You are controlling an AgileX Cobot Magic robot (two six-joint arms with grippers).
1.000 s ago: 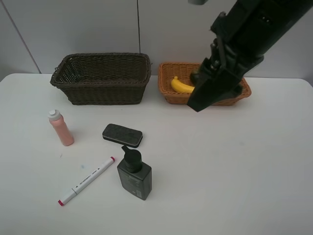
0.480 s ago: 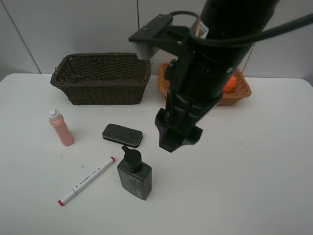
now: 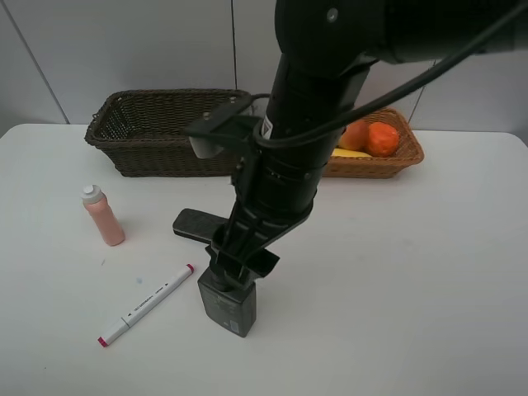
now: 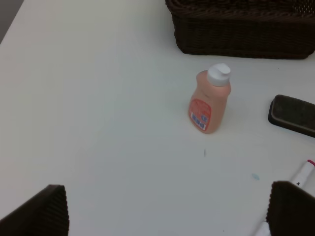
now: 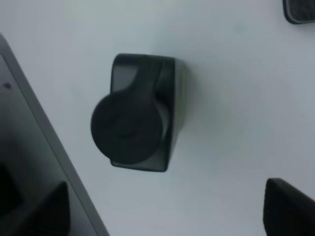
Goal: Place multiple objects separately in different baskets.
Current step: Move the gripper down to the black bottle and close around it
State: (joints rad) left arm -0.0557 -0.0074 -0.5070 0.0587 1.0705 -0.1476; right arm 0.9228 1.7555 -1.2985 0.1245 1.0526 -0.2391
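On a white desk, the left end effector hangs with its jaws spread wide and nothing between them. A pink bottle stands upright ahead of it, in front of the dark brown basket. To the bottle's right a marker lies flat. Beyond it lies an eraser, partly hidden by the right arm. The right end effector, jaws apart and gripping nothing, is poised directly above the upright pump bottle, which stands just beside the marker's tip. Farther right, the tan basket holds a banana, a peach and an orange.
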